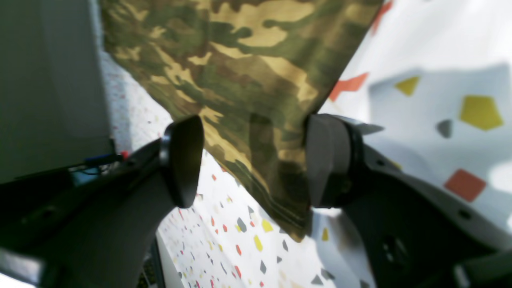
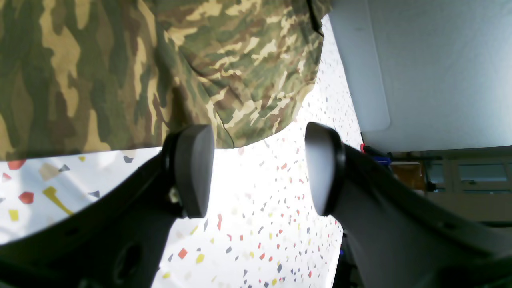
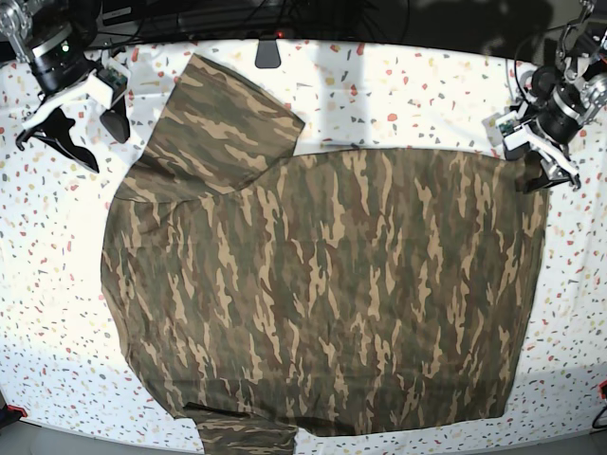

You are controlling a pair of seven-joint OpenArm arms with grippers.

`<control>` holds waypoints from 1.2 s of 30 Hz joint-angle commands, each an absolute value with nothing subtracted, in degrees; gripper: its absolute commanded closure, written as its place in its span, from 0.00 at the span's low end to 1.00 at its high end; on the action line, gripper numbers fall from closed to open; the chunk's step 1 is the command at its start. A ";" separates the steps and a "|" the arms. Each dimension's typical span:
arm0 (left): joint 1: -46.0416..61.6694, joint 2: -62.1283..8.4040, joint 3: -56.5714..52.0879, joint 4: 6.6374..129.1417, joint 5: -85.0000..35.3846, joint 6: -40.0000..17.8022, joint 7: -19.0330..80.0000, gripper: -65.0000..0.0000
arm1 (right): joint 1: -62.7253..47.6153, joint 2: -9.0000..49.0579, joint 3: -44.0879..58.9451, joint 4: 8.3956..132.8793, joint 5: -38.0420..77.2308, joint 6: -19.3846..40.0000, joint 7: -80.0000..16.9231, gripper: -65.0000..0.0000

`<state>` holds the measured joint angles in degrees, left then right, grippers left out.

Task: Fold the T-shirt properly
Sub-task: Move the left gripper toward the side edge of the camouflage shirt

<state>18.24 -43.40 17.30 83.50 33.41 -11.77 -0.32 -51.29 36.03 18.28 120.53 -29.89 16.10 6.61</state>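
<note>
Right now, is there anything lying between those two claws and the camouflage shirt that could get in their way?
Nothing visible does. The shirt lies spread on the speckled table. The left claw is open right over the shirt's hemmed corner, and the right claw is open over bare table just beside a sleeve.

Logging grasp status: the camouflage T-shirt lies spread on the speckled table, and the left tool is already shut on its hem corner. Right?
Not quite. The left tool is open, straddling the hem corner of the T-shirt without clamping it, as the left wrist view shows. The shirt does lie spread on the speckled table.
</note>
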 commanded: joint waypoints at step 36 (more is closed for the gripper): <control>25.17 -53.41 21.17 88.47 36.01 -3.38 13.80 0.39 | -51.27 36.62 18.74 121.49 -29.54 15.03 7.42 0.44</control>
<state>24.80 -52.45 21.17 87.96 36.23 -2.37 15.14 -51.09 35.90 18.28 120.64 -29.87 16.14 6.94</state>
